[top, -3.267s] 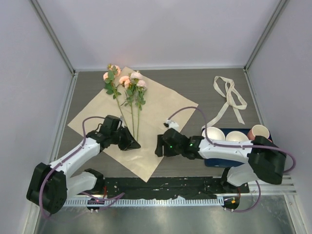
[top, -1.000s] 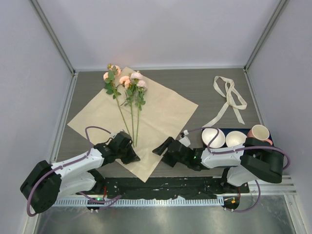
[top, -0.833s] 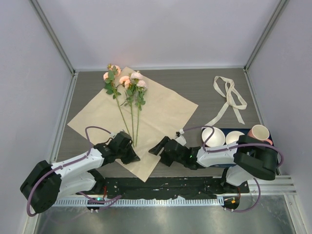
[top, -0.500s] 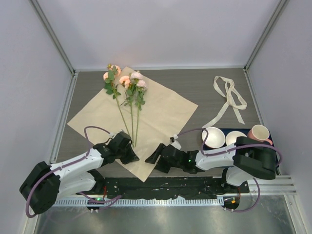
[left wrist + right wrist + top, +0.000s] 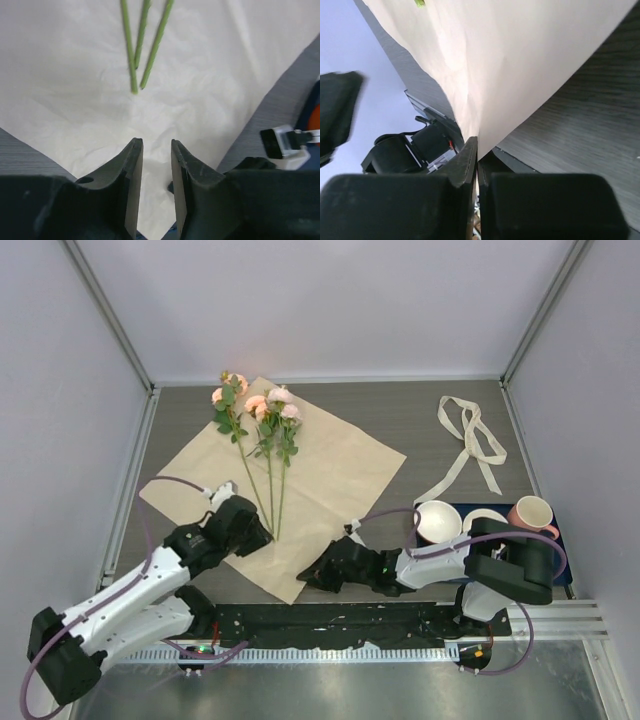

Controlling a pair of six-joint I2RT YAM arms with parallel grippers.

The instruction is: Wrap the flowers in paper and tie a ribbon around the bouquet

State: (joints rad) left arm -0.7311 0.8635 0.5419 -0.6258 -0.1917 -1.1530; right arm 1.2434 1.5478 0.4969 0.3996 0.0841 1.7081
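The paper (image 5: 330, 465) lies flat as a diamond, tan face up, with the flowers (image 5: 268, 410) on it, pink blooms at the far left. In the left wrist view their green stems (image 5: 132, 55) end on the paper (image 5: 75, 100). My left gripper (image 5: 262, 532) hovers over the paper's near part; its jaws (image 5: 155, 150) stand a little open with nothing between them. My right gripper (image 5: 305, 578) is low at the paper's near corner, and in its wrist view the gripper (image 5: 477, 145) is shut on the paper (image 5: 520, 60) edge. The cream ribbon (image 5: 470, 435) lies looped at the back right.
A dark blue mat (image 5: 440, 572) at the right holds two white bowls (image 5: 438, 521) and a pink cup (image 5: 532, 512). A black rail (image 5: 330, 625) runs along the near table edge. Grey walls close in the left, back and right.
My left gripper has let go of the paper's near edge, opened slightly and risen. My right gripper slid left to the near corner and shut on the paper.
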